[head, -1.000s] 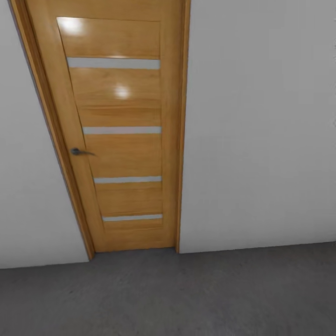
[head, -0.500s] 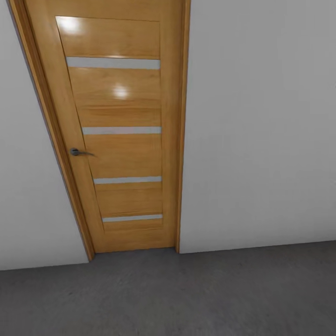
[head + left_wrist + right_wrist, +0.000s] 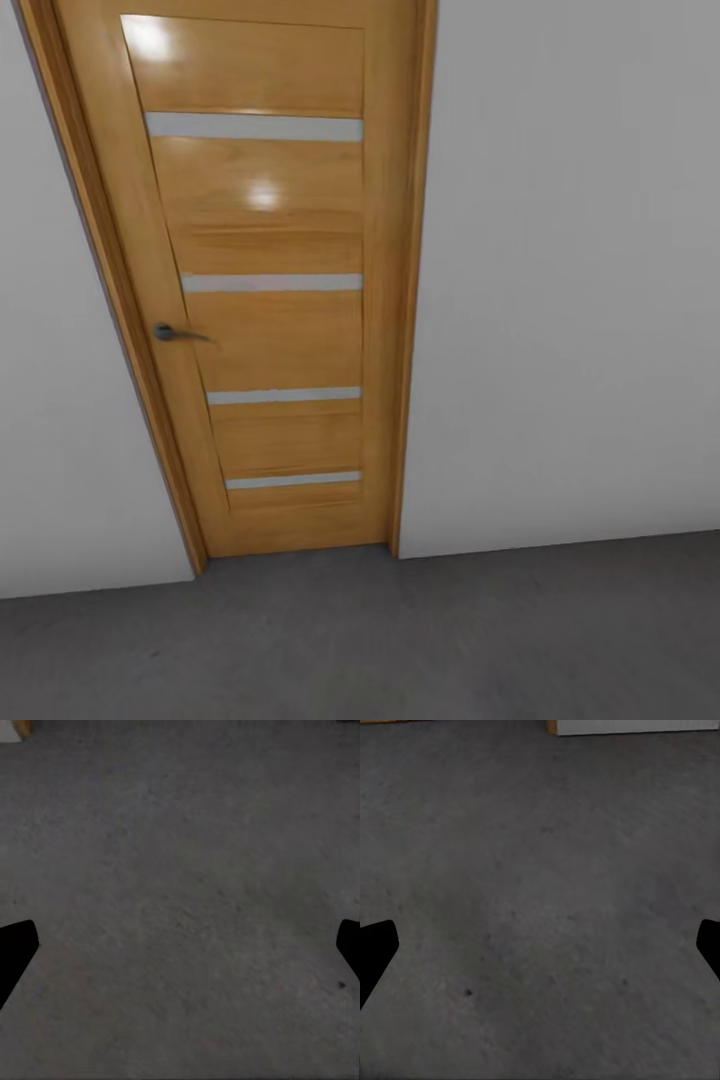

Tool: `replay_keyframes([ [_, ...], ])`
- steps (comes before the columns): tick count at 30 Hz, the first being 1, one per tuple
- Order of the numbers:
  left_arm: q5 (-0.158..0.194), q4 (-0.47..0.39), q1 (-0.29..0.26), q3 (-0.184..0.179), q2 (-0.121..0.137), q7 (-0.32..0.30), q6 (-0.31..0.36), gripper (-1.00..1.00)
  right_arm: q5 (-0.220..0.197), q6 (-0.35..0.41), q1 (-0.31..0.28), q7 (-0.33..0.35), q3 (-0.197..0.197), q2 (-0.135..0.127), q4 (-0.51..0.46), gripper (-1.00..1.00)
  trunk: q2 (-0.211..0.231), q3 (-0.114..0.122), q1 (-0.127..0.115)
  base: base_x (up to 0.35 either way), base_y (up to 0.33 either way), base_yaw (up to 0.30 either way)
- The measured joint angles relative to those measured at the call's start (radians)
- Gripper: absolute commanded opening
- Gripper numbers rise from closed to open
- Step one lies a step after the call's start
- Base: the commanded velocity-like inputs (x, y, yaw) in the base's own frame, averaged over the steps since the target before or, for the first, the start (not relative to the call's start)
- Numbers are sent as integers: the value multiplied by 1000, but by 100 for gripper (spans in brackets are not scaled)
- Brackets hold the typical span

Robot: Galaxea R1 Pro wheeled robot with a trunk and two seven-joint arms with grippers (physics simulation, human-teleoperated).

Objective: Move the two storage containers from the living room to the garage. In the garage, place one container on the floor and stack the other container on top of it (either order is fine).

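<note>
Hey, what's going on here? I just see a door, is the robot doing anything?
Right now nothing is being handled. The robot faces a closed wooden door with a metal handle, set in a plain white wall, above a dark grey concrete floor. Both arms point down at that floor: the left gripper and the right gripper are open and empty, fingertips spread wide apart. It seems to be on its way somewhere.

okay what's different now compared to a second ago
The whole head view has shifted, so the camera moved, apparently closer: the wooden door looks slightly larger and the wall's base sits lower in the picture. The door stays shut, its handle unchanged. Both grippers, left and right, are open and empty over the grey floor.
</note>
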Motion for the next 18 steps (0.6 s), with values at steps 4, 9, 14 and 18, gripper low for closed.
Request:
replay_keyframes([
  [4,0,0,0,0,0,0,0,100,0,0,0,0,0,0,0,100,0,0,0,240,192,0],
  [9,0,0,0,0,0,0,0,100,0,0,0,0,0,0,0,100,0,0,0,101,75,0],
  [14,0,0,0,0,0,0,0,100,0,0,0,0,0,0,0,100,0,0,0,35,20,0],
  [18,0,0,0,0,0,0,0,100,0,0,0,0,0,0,0,100,0,0,0,135,6,0],
])
